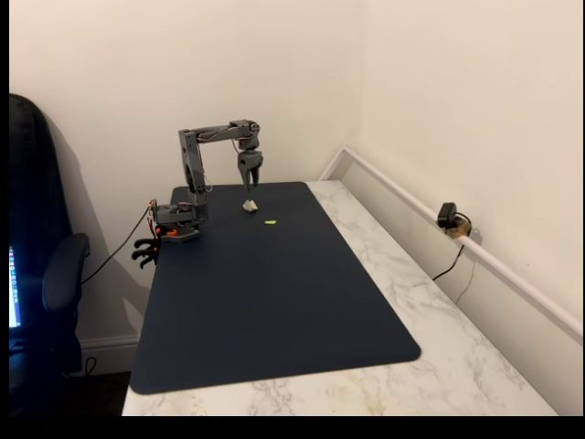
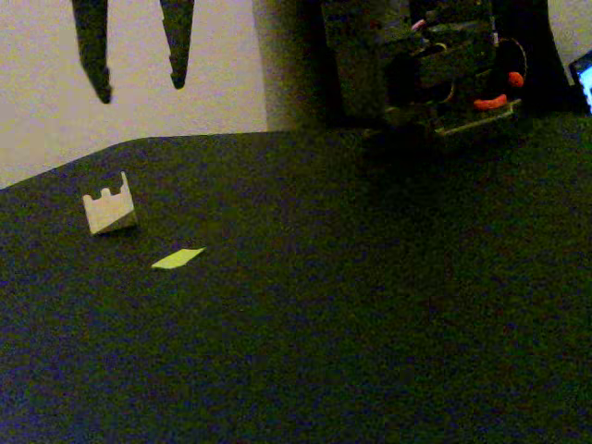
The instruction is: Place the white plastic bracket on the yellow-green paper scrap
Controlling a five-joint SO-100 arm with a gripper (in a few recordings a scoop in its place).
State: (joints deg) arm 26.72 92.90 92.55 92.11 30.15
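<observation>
Dark mat on marble table, office chair alongside

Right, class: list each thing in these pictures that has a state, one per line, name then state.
gripper: jaws open, empty, hanging above the bracket.
white plastic bracket: resting on the mat, not held.
yellow-green paper scrap: flat on the mat, uncovered, apart from the bracket.

Your arm stands upright from its base, forearm reaching level to the right. The end effector points straight down, raised in the air, its fingers parted and empty.
</observation>
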